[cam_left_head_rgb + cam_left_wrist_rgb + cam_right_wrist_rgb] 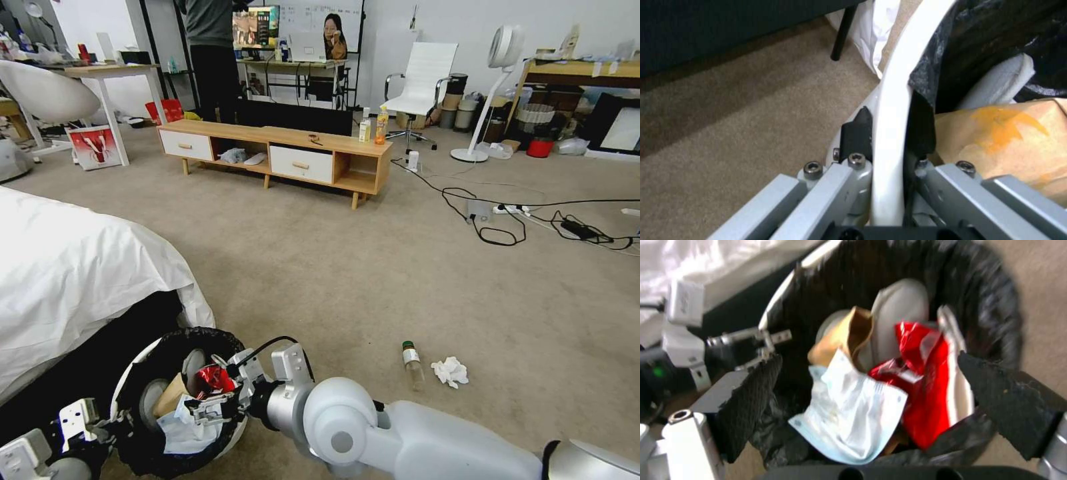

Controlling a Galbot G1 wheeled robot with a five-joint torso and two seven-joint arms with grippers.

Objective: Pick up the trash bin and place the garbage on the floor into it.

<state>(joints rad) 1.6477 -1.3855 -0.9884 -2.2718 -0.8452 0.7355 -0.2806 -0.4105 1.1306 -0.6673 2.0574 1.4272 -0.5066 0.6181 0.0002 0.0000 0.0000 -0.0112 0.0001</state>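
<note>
The left gripper (889,146) pinches the trash bin (143,373) by its stiff white rim, holding it tilted beside the bed; the right gripper (871,380) hangs spread wide over its mouth; the small bottle (413,363) and tissue (450,371) lie on the floor (373,267), light, the tissue soft.

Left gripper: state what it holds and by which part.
The left gripper holds the trash bin by its white rim, one finger outside, one inside.
</note>
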